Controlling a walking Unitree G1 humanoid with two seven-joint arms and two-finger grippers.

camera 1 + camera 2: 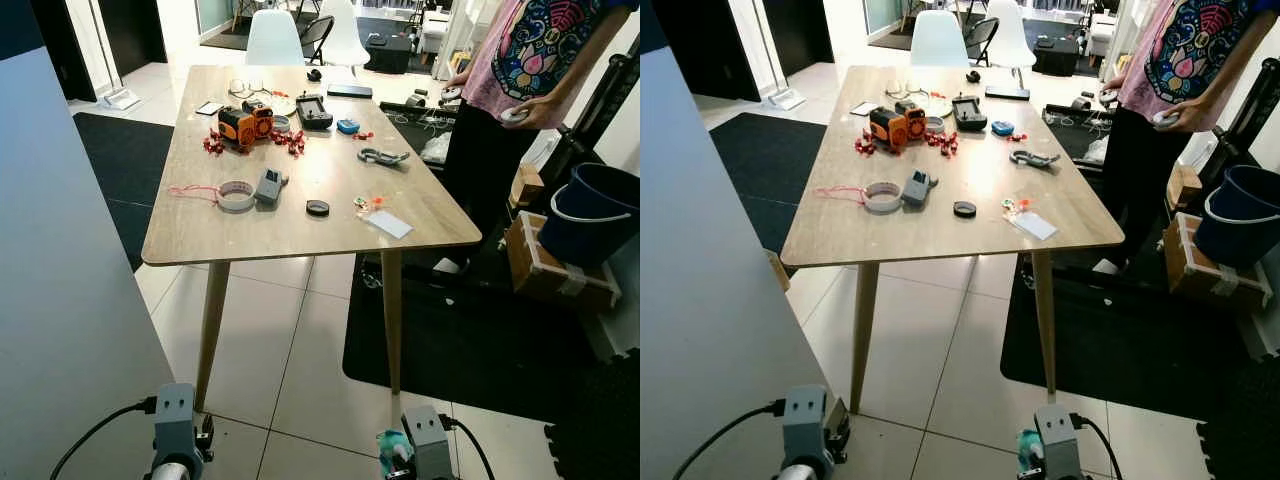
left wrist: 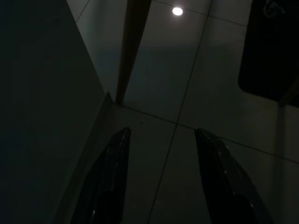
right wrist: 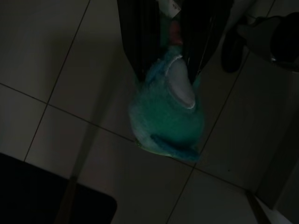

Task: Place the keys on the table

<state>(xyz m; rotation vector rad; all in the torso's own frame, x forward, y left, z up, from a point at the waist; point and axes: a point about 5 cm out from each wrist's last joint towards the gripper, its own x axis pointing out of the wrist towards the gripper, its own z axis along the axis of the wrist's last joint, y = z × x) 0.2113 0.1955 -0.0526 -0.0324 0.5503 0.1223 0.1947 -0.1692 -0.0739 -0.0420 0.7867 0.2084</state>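
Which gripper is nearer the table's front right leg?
Right. The right gripper, shut on the teal plush keychain, hangs just before that leg; the left gripper hangs open farther off, toward the other front leg.

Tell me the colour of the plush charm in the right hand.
Teal-green plush charm, held by the right hand; clearest in the right wrist view.

Teal plush keychain (image 3: 168, 116), light wood table (image 1: 300, 225), orange radio (image 1: 245, 124).

One table (image 1: 300, 225), three chairs (image 1: 274, 40), one bucket (image 1: 590, 210).
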